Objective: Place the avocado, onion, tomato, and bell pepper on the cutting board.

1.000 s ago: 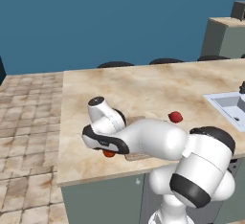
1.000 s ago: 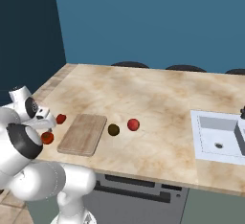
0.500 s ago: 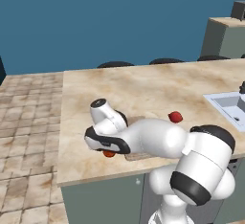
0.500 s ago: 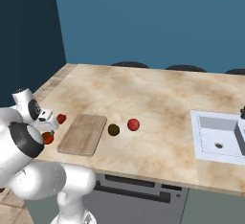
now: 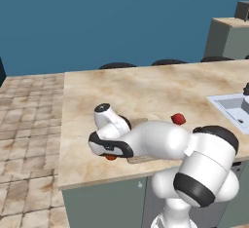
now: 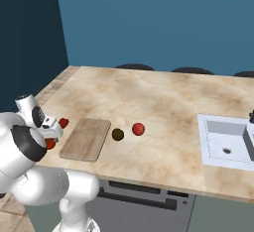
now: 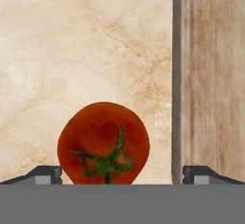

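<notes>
1. I am looking over a beige marble counter (image 6: 163,102) with a white sink (image 6: 225,139) set in at the far right; the cutting board (image 6: 86,138) is lying flat near the counter's left front edge with nothing on it.
2. The avocado (image 6: 117,135) and the onion (image 6: 138,129) are sitting just right of the board (close to each other, not touching), while the bell pepper (image 6: 63,123) is resting on the counter just left of it.
3. The tomato (image 7: 103,144) is lying stem-up on the marble beside the board's edge, and my own arm is hiding most of it in both base views.
4. The gripper (image 7: 122,173) is hanging right over the tomato, fingers spread wide on either side and gripping nothing (one fingertip (image 7: 203,173) is showing over the board).
</notes>
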Motion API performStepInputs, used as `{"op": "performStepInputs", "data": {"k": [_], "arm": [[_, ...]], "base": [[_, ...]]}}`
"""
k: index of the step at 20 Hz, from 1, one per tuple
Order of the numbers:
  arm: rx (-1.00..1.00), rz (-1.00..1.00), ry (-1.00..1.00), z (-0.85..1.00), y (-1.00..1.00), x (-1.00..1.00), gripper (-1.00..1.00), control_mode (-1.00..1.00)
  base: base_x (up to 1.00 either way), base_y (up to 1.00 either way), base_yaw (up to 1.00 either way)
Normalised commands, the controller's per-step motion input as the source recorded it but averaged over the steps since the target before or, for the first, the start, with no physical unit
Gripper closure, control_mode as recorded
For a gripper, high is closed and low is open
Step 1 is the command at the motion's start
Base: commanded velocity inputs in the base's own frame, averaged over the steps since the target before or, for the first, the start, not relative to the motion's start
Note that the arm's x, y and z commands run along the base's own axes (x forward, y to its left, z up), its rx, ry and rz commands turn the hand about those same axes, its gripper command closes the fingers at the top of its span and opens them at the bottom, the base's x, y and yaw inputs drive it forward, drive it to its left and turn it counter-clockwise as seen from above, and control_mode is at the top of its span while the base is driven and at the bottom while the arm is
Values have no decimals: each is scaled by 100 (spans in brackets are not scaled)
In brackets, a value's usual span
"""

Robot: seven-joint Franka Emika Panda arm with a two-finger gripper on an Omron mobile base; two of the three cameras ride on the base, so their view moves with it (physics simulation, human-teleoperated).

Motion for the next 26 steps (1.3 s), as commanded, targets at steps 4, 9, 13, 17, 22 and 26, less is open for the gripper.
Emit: {"op": "performStepInputs", "data": {"k": [4, 9, 13, 17, 22, 26], "arm": [[0, 0, 1, -18, 7, 0, -100, -100], [0, 0, 0, -11, 9, 10, -100, -100], [0, 0, 1, -14, 5, 4, -100, -100], [0, 0, 0, -20, 0, -3, -100, -100], [1, 0, 0, -20, 0, -17, -100, -100], [0, 0, 1, -20, 3, -10, 100, -100]], "base": [[0, 0, 0], [0, 0, 0], [0, 0, 0], [0, 0, 0], [0, 0, 0], [0, 0, 0]]}}
